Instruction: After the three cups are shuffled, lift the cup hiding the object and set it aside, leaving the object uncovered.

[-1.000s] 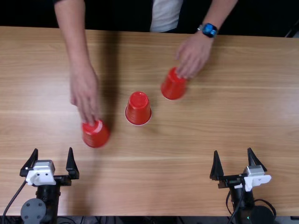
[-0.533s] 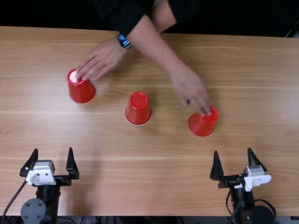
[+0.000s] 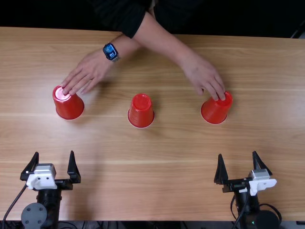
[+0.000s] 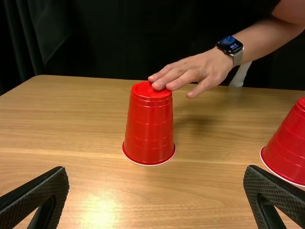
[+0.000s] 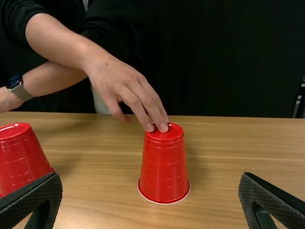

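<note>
**Three cups in a row, both claws parted at the near edge**

Nearest the camera, the left gripper (image 3: pixel 53 160) and the right gripper (image 3: pixel 237 160) sat low at the near edge of the table (image 3: pixel 157 148), each with its two fingers spread apart and nothing between them. Farther out, three red cups stood upside down in a row, well apart from one another: the left cup (image 3: pixel 68 102), the middle cup (image 3: pixel 141 110) and the right cup (image 3: pixel 217 109). Which one hid the object could not be told. The middle cup stood untouched. Beyond the row, a person's forearms crossed; the hand with the watch (image 3: pixel 86 74) rested its fingertips on top of the left cup, and the other hand (image 3: pixel 205 76) pressed its fingertips on top of the right cup.
</note>
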Robot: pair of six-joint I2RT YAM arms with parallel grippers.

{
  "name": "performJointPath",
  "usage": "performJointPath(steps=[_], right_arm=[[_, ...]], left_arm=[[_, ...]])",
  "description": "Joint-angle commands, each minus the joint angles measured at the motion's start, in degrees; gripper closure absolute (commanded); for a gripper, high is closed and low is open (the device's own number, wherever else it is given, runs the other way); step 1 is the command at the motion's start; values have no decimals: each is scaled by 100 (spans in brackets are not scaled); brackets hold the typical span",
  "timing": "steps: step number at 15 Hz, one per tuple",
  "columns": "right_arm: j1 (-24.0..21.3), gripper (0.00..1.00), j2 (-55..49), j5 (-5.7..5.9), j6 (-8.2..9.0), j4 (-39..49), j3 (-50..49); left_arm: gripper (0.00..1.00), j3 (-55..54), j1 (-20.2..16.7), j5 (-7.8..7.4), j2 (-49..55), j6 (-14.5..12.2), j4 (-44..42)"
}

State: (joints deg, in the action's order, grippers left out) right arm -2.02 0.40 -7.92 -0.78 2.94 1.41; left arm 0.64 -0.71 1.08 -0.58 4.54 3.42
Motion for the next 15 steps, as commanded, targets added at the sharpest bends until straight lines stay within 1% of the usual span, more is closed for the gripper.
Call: performJointPath(steps=[1,11,12,14,15], right_arm=[[-61,0,-40,1,-7,16,-53],[-61,0,-40,1,-7,16,-53],[-61,0,-40,-20,-17,6,-71],[-61,0,-40,1,-28,16,-79],[-70,0,-40,12,-7,58,-71]], left_arm=[[0,-64,45,18,58,-21,133],[0,-64,45,18,58,-42,133],[0,-64,45,18,58,-42,133],[0,-64,53,-13,58,-42,122],[0,-64,53,-108,58,-42,122]])
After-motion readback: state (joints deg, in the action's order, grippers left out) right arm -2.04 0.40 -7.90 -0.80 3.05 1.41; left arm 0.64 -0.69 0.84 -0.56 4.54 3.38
